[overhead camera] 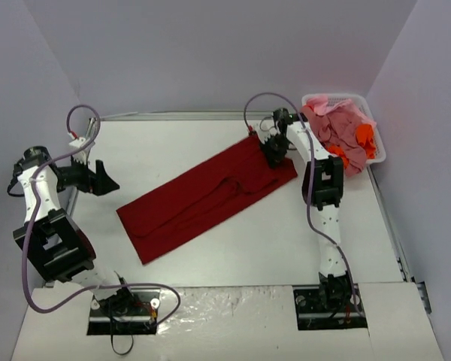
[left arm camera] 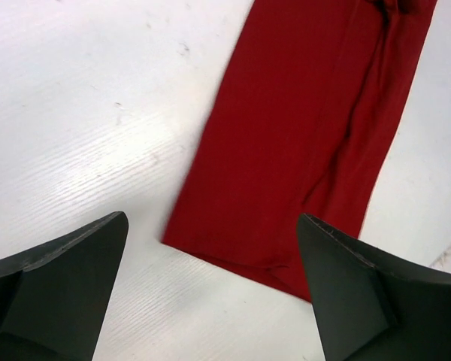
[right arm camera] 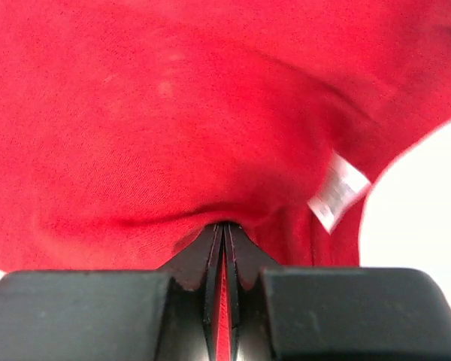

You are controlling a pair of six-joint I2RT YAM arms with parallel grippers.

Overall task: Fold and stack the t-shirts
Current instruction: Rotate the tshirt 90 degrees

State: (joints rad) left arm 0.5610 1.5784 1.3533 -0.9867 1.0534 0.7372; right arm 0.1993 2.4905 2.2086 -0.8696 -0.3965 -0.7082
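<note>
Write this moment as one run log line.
left pincer open, apart from shirt | right pincer shut on red shirt, far end | basket holds other shirts

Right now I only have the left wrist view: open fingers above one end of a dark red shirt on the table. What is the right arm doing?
Observer: The right gripper is shut on the dark red t-shirt, pinching a fold of cloth at its far right end.
Operator: Which part of the shirt is that?
Observer: It is close to the white label, which shows just right of the pinch in the right wrist view.
Operator: Are there other shirts around?
Observer: Yes, pink and orange t-shirts are heaped in the white basket at the far right corner of the table.
</note>
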